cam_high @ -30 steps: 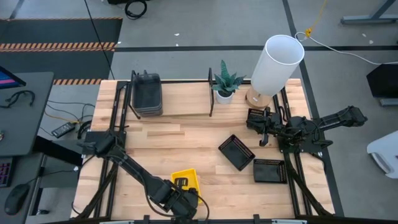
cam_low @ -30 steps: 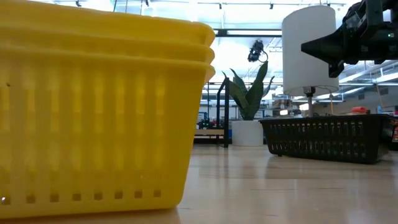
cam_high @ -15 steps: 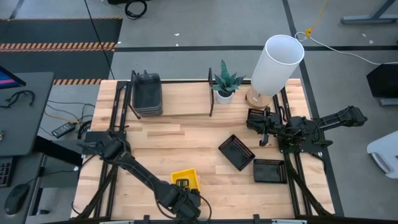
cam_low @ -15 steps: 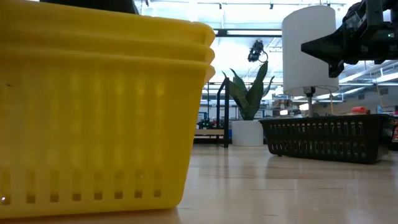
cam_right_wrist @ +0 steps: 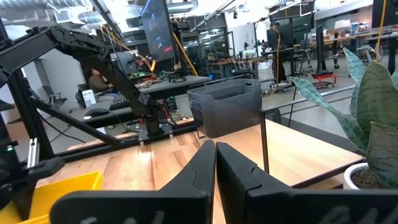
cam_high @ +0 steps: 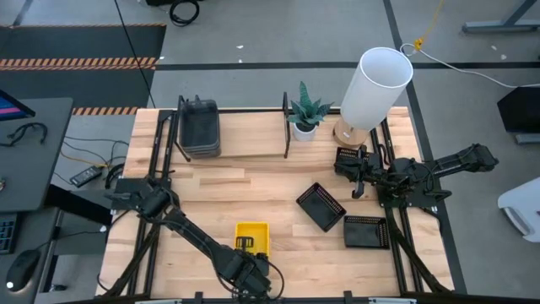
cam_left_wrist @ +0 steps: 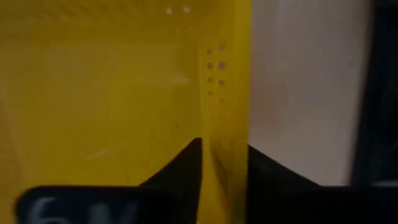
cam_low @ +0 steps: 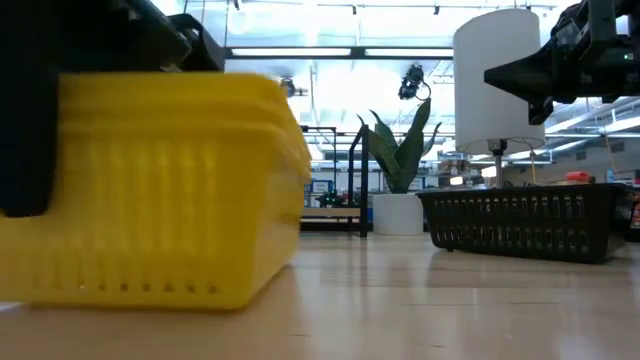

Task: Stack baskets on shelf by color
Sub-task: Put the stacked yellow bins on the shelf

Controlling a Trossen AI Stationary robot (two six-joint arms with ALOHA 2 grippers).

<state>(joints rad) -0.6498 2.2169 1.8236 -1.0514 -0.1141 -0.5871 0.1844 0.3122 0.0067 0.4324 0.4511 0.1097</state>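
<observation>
Item: yellow baskets [cam_high: 251, 236], nested stack, near the table's front edge, well apart from the shelf [cam_high: 253, 135]; my left gripper [cam_left_wrist: 224, 163] is clamped narrowly on the stack's wall, one finger each side. Grey baskets [cam_high: 200, 128] stacked at the shelf's left end; black mesh baskets [cam_high: 321, 206] loose on the table. Right gripper [cam_right_wrist: 216, 155] pressed together, empty, waiting near the lamp [cam_high: 372, 87]. Advice: I'd lift level, clear the end frame, and set down beside the grey stack.

Two dark, slender jointed arms, each with a black end effector of two tapered, pointed fingers [cam_right_wrist: 202, 163]
</observation>
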